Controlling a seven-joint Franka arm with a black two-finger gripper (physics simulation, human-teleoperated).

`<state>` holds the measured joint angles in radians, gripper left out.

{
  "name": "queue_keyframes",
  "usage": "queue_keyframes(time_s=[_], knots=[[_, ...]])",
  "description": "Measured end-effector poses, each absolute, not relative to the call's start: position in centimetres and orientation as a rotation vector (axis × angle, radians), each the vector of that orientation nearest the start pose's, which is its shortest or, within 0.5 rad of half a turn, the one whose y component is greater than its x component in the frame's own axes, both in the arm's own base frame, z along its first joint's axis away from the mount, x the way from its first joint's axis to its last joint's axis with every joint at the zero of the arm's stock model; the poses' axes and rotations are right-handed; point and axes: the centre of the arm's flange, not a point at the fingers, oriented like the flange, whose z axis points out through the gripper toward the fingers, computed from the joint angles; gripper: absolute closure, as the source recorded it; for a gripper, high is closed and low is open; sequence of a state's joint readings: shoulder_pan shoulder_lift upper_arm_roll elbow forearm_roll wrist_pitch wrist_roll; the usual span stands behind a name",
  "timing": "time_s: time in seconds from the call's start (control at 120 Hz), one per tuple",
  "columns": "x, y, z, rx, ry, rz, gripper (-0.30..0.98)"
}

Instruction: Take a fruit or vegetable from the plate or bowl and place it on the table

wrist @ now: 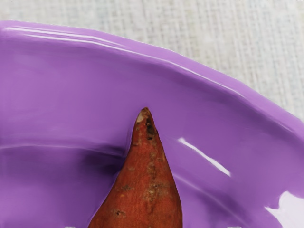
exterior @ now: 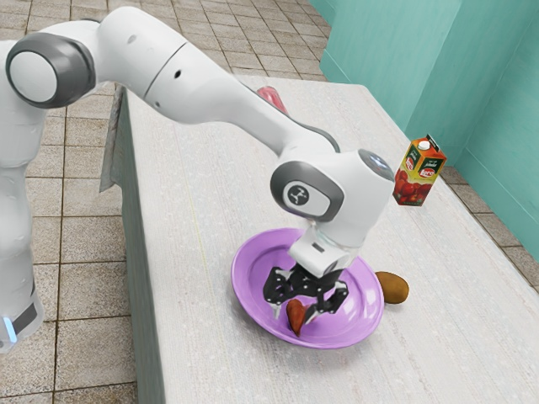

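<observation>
Sweet potato [wrist: 149, 190] on the purple plate [exterior: 253, 261], gripper [exterior: 293, 316] open around it.
In the exterior view, the sweet potato lies toward the plate's seven o'clock, between parted fingers; a brown oval thing [exterior: 393, 289] sits beside the rim at three, a carton [exterior: 418, 174] farther out between one and two.

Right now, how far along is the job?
Reach looks done: the jaws stand open around the tapered red-brown sweet potato in the purple plate. Nothing's in hand; a gap shows beside it. Left: grip, lift, set it on the pale table. Whether the brown oval item beside the plate was placed there, I can't tell.
</observation>
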<state>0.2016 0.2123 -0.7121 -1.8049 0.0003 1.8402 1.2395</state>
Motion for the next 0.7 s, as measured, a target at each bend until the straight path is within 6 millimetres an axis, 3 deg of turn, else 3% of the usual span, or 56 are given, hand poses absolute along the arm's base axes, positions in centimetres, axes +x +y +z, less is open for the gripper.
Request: queue_keyframes(time_s=[0.117,0.283,0.417,0.483,0.6,0.7], knots=[[52.7,-27.2,44.3,-2.126,2.522,0.106,0.48],[52.6,-27.3,44.9,-2.139,2.488,0.095,0.52],[51.4,-27.2,48.7,-2.131,2.405,0.063,0.54],[50.4,-26.5,51.7,-2.143,2.321,0.053,0.54],[48.3,-23.2,57.3,-2.218,2.123,0.050,0.54],[48.7,-14.0,60.7,-2.438,1.836,0.077,0.54]])
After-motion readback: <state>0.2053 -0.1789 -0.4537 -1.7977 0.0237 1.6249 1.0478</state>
